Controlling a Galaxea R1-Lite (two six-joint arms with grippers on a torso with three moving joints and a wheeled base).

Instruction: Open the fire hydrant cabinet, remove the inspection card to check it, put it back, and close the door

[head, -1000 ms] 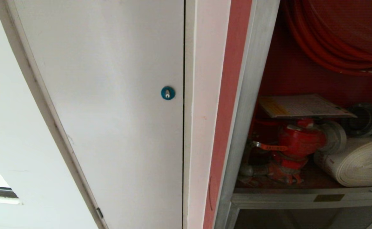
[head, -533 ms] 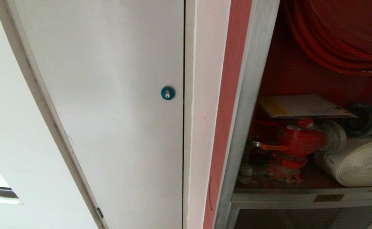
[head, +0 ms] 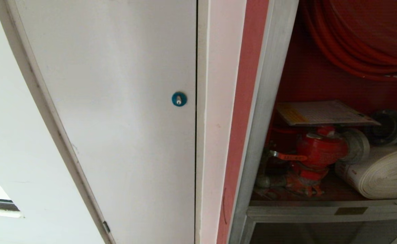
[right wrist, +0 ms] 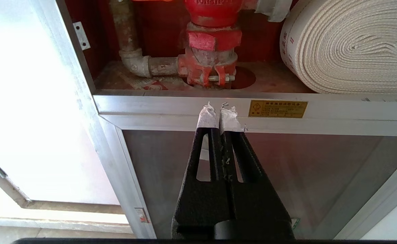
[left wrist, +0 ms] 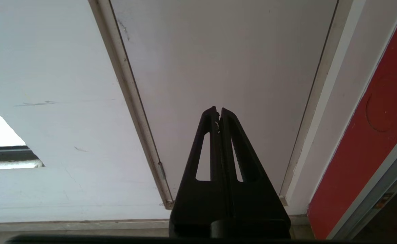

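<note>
The fire hydrant cabinet (head: pixel 269 101) is seen with its red interior exposed; the upper door is not seen in any view. Inside it, the inspection card (head: pixel 323 113) is laid flat on top of the red hydrant valve (head: pixel 320 149), its yellow-orange band turned toward the cabinet's silver frame. Just beside the valve, a rolled white hose (head: pixel 384 176) is rested on the cabinet floor, and a coiled red hose (head: pixel 357 51) is hung above the card. Below the valve, a brass label (right wrist: pixel 277 108) is fixed on the frame's crossbar. The right hand (right wrist: pixel 218 113) is held before that crossbar, beneath the valve, its tape-tipped fingers pressed together on nothing. Beyond the cabinet, a white panel (head: pixel 117 101) with a blue round lock (head: pixel 179 99) is set in the wall. The left hand (left wrist: pixel 218 113) is pointed at that panel, fingers likewise together and empty.
</note>
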